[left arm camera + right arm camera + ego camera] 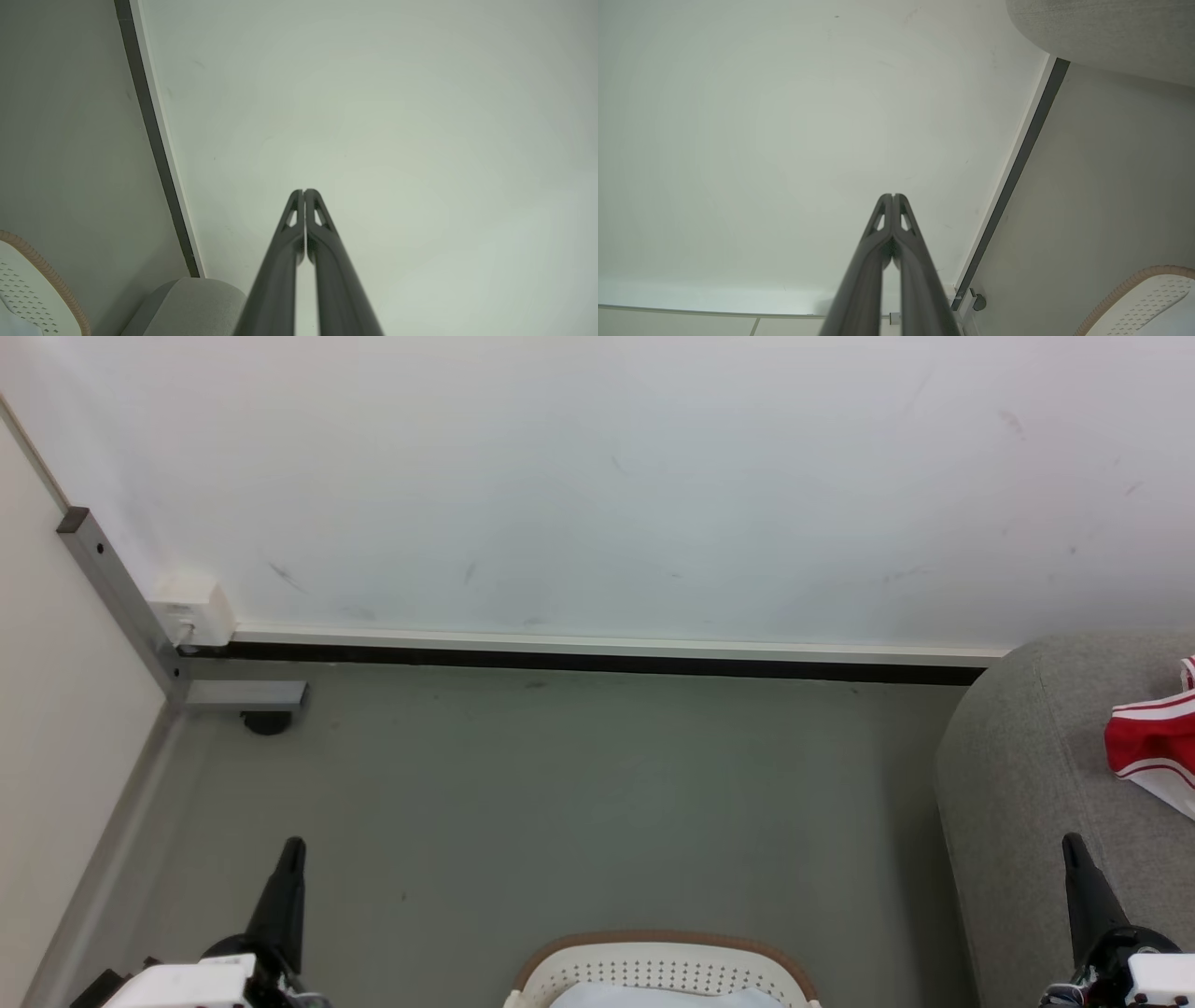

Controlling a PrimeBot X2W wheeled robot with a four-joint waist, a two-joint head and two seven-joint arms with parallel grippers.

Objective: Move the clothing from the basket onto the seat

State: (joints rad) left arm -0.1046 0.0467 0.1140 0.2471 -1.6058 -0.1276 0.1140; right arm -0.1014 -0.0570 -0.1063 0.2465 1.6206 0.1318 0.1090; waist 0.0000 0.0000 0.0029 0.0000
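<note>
Red clothing (1153, 747) with red-white striped trim, bunched on the light-grey seat (1027, 784) at the right edge of the head view, partly cut off by the frame. Lies on the cushion top, well apart from the basket (653, 973).

At bottom centre, that white perforated basket with its brown rim, holding a pale bluish-white cloth (653, 1001). Stands on a dull grey-green floor (579, 803), smooth and lightly scuffed, near the seat's rounded end but not touching it.

Beyond, a pale wall (597, 476) with faint dark marks, met at the floor by a cream-and-black skirting strip (597, 653). In the left corner, a grey metal post (107, 579) slanting down to a short foot, with a small white box (193, 607) fixed beside it.

Low left, above bare floor, the left gripper (291, 847): in the left wrist view, fingers pressed tip to tip, clenched on nothing. Low right, in front of the seat's woven side, the right gripper (1072, 845): likewise closed tight and empty in the right wrist view, pointing at the wall.
</note>
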